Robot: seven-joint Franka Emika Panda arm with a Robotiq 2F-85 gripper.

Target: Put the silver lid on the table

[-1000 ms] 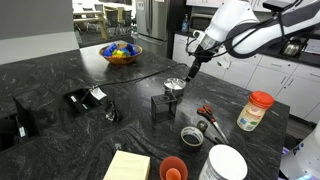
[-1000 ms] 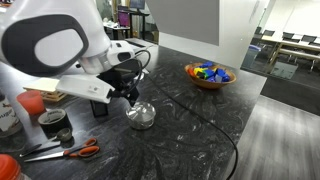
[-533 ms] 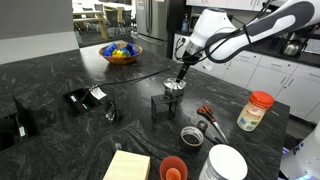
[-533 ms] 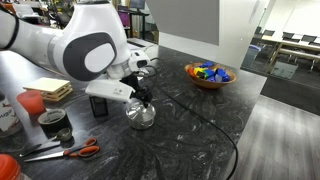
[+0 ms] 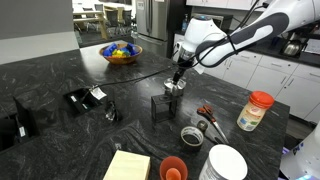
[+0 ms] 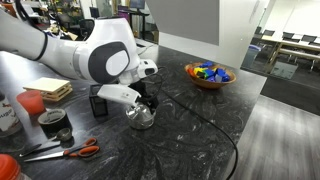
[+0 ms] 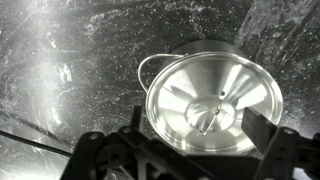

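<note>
A small silver pot (image 5: 174,88) stands on the black marble table (image 5: 60,75), with the silver lid (image 7: 214,104) on top of it. The lid has a small knob (image 7: 207,117) in its middle. The pot also shows in an exterior view (image 6: 141,117). My gripper (image 7: 200,135) hangs straight over the lid, open, with one finger on each side of the knob and not touching it. In both exterior views the gripper (image 5: 179,79) (image 6: 145,103) is just above the pot.
A wooden bowl of coloured items (image 5: 121,53) stands at the back. A black stand (image 5: 163,105), scissors (image 5: 208,113), a red-lidded jar (image 5: 256,110), an orange cup (image 5: 173,168) and a white tub (image 5: 226,163) lie near the front. A cable (image 6: 200,125) runs across the table.
The arm has swung in and come down over the pot. The gripper now sits just above the lid. The pot and lid have not moved.
</note>
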